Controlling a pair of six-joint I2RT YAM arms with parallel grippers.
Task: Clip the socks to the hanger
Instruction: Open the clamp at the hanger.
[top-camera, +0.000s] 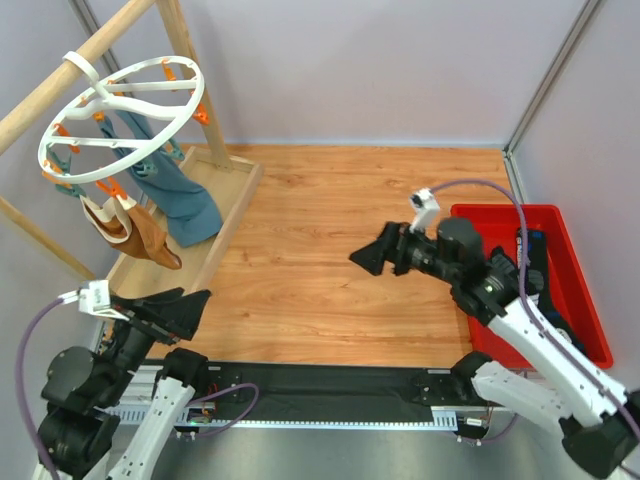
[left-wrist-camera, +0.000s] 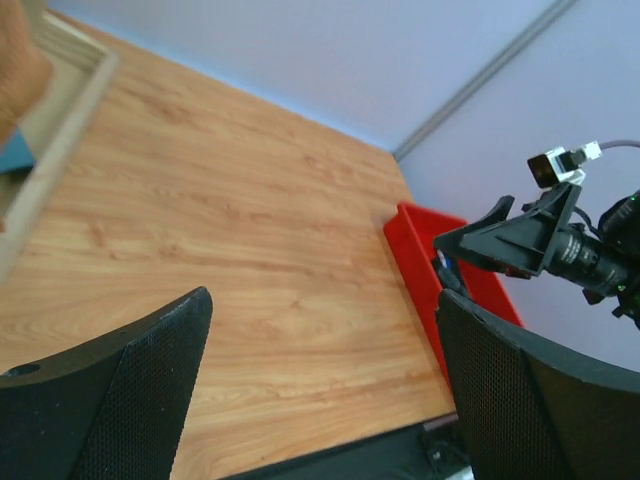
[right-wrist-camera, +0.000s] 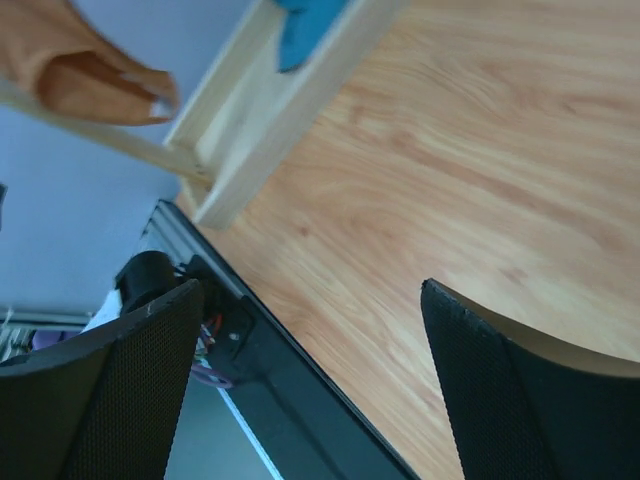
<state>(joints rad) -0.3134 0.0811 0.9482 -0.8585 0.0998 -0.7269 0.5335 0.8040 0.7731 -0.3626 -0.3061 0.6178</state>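
The white ring hanger (top-camera: 120, 112) hangs by its hook from a wooden bar at the far left, with orange and teal clips around it. The black socks (top-camera: 535, 250) lie in the red bin (top-camera: 500, 212) at the right, partly hidden by my right arm; a dark bit shows in the left wrist view (left-wrist-camera: 446, 268). My left gripper (top-camera: 195, 305) (left-wrist-camera: 325, 300) is open and empty above the table's near left edge. My right gripper (top-camera: 365, 255) (right-wrist-camera: 310, 288) is open and empty above the middle of the table, pointing left.
Teal-blue socks (top-camera: 180, 195) and tan-brown socks (top-camera: 135, 235) hang from the hanger's clips over the wooden rack base (top-camera: 225, 215). The rack base (right-wrist-camera: 270, 110), a teal sock (right-wrist-camera: 305, 25) and a tan sock (right-wrist-camera: 70, 60) show in the right wrist view. Walls enclose the wooden tabletop (top-camera: 320, 250).
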